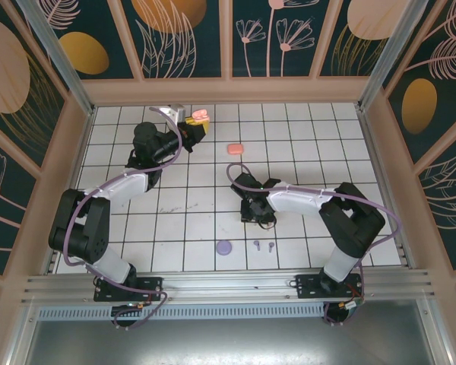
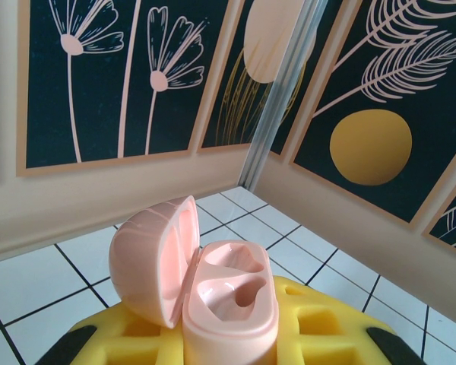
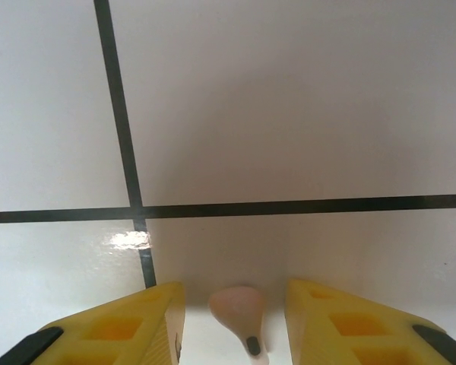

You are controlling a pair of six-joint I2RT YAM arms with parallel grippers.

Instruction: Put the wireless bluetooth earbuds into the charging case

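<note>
Looking down from the top camera: the left gripper (image 1: 194, 125) is raised over the far-left part of the white tiled table (image 1: 327, 152), clamped on an open peach charging case (image 1: 200, 115). The right gripper (image 1: 256, 214) sits low over the tiles near mid-table. A closed coral-red case (image 1: 235, 147) lies on the tiles further back, between the two grippers. A purple case (image 1: 225, 247) and two purple earbuds (image 1: 257, 245) rest near the front edge, apart from both grippers. Left wrist view: the peach charging case (image 2: 232, 300) is pinched between the yellow fingers (image 2: 121, 338), its lid (image 2: 148, 262) hinged back to the left and both sockets empty. Right wrist view: a tan-peach earbud (image 3: 239, 308) lies on the tile between the yellow fingers (image 3: 129, 327), rounded head away from the lens and dark stem tip toward it. A gap shows on each side of it, so these jaws are part open and hold nothing. Risks, as a judgement: the bud is tiny and rounded, so an off-centre closure could squirt it out or roll it. One finger touching first would shove it sideways. A pinch on the head rather than the stem may leave it badly angled for a socket. The case hangs tilted in the air, so a misaligned bud could glance off the rim and drop to the table.
</note>
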